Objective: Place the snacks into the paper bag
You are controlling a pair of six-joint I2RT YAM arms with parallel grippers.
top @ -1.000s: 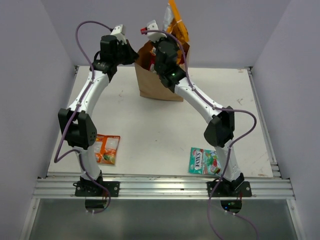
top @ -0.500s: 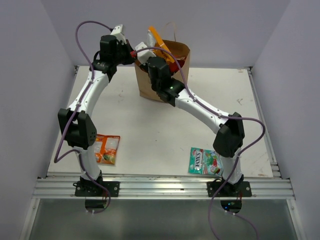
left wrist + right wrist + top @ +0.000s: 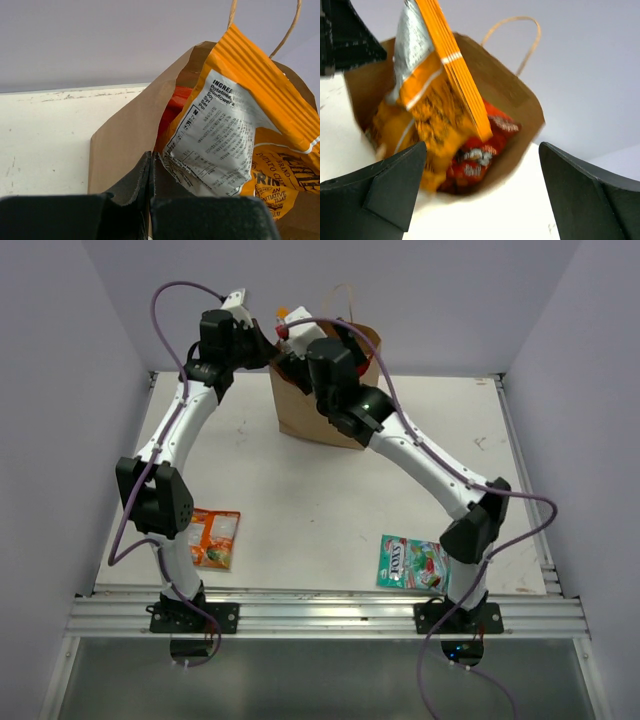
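The brown paper bag [image 3: 310, 422] stands upright at the back of the table. My left gripper [image 3: 264, 350] is shut on the bag's left rim [image 3: 125, 145], its jaws [image 3: 150, 156] pressed together over the paper edge. The tall yellow-orange packet [image 3: 435, 100] leans inside the bag [image 3: 515, 95], on a red packet [image 3: 480, 150]. My right gripper [image 3: 482, 185] hangs open just over the bag's mouth, holding nothing, and the packet [image 3: 240, 130] is free of it. On the table lie the small orange packet [image 3: 213, 537] and the teal-green packet [image 3: 410, 562].
Both arms reach over the table to the bag. The orange packet lies by the left arm's base and the teal-green one by the right arm's base. Grey walls close in the back and sides. A loop handle [image 3: 520, 40] stands up at the bag's far rim.
The right gripper brought the yellow-orange packet down from above the bag into its mouth, then opened and let it go. The left gripper kept its hold on the rim.
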